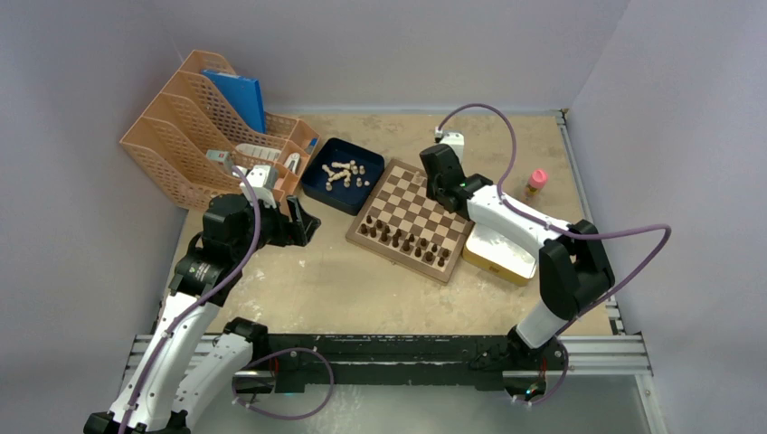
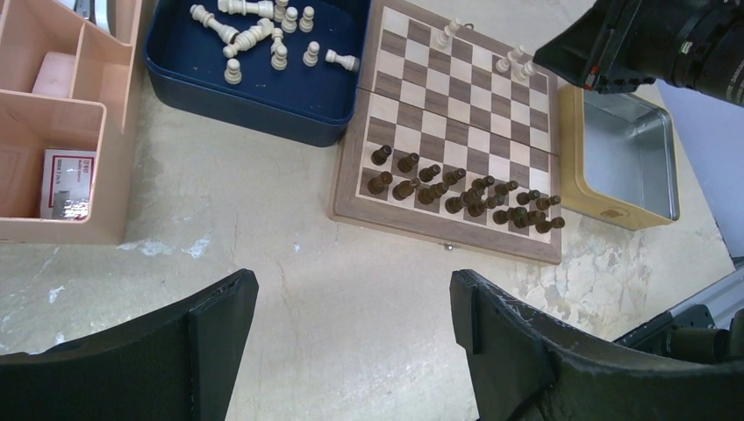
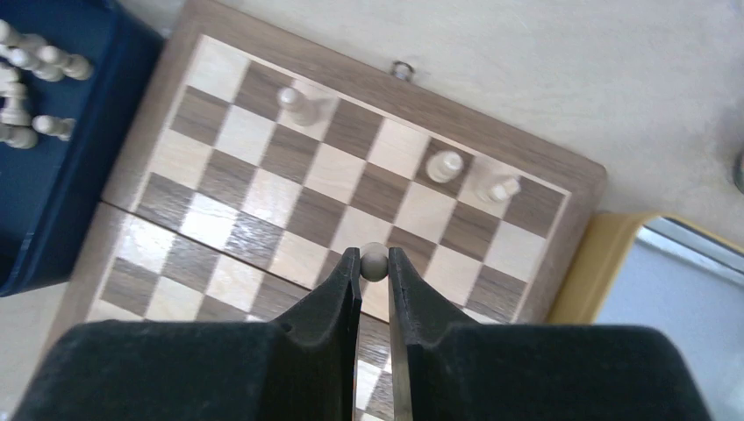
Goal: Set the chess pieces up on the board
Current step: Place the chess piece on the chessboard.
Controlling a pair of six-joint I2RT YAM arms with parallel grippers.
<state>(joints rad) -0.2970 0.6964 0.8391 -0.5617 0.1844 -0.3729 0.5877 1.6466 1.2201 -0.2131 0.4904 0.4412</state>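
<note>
Chess pieces [image 2: 263, 35] mostly heaped on their sides in blue tray [image 2: 254, 110], off the far-left corner of board [image 2: 456, 114]; three standing upright along the board's far row, two of them close together near the right end. One more chess piece [image 3: 375, 262], round-headed, pinched at the very tips of right gripper [image 3: 374, 256], jaws clenched on it, poised above the right half of the board a few rows in from the far frame; contact with the surface not resolvable. Dark pieces [image 2: 465, 193] upright in two crowded rows at the near frame, with a band of bare checkered squares between them and the pale row. Left frame against or just beside the tray wall, contact not resolvable; right frame likewise flanked by yellow tin [image 2: 570, 149], open-topped, metal floor showing. Left gripper [image 2: 351, 289] released, fingers spread wide, grasping nothing, hanging over bare table [image 2: 289, 219] off the near-left corner of the board. Broad stretch of tabletop between the near frame and the arm bases. Peach organizer [image 1: 208, 136] at far left, next to the tray. Small pink-capped bottle [image 1: 535, 183] near the right wall, well apart from the board.
</note>
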